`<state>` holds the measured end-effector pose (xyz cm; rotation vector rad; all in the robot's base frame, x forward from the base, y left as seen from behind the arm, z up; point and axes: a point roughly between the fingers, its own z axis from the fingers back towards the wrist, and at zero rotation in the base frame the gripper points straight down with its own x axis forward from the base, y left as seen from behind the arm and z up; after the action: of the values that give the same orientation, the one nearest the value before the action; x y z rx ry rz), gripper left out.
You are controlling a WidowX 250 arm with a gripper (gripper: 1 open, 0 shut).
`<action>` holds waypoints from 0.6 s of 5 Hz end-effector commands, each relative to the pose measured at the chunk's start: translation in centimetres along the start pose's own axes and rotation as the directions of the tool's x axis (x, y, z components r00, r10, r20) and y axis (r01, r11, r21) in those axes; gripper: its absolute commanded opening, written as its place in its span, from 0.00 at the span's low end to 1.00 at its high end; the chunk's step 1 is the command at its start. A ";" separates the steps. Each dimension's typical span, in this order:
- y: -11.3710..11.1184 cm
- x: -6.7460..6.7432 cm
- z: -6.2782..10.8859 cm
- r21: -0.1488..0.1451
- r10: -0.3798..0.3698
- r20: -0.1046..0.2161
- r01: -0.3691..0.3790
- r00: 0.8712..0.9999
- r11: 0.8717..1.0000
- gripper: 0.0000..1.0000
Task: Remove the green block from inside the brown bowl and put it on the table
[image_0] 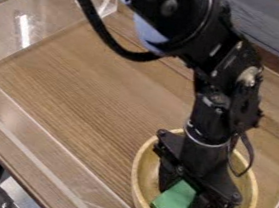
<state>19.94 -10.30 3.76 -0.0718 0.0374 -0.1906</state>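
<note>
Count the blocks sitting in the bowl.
1: the green block, in the brown bowl, beneath and between the dark jaws. Any others hidden behind the jaws can't be ruled out.

No readable lettering on display
No text, label, brand, number or sign can be read on any surface in view, whether on the end effector, beneath it or in the area around it at this moment.

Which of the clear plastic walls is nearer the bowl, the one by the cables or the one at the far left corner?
The one by the cables; it runs close beside the brown bowl's left side.
</note>
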 end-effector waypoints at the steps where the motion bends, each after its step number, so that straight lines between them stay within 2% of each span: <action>1: -0.2 1.0 2.4 -0.009 -0.005 0.053 0.006 0.999 1.000 0.00; 2: -0.1 0.9 4.0 -0.005 0.000 0.051 0.000 0.999 1.000 0.00; 3: 0.1 0.9 6.9 -0.002 0.023 0.069 -0.023 0.997 1.000 0.00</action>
<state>20.33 -9.76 9.29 -0.0666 0.0203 -0.1712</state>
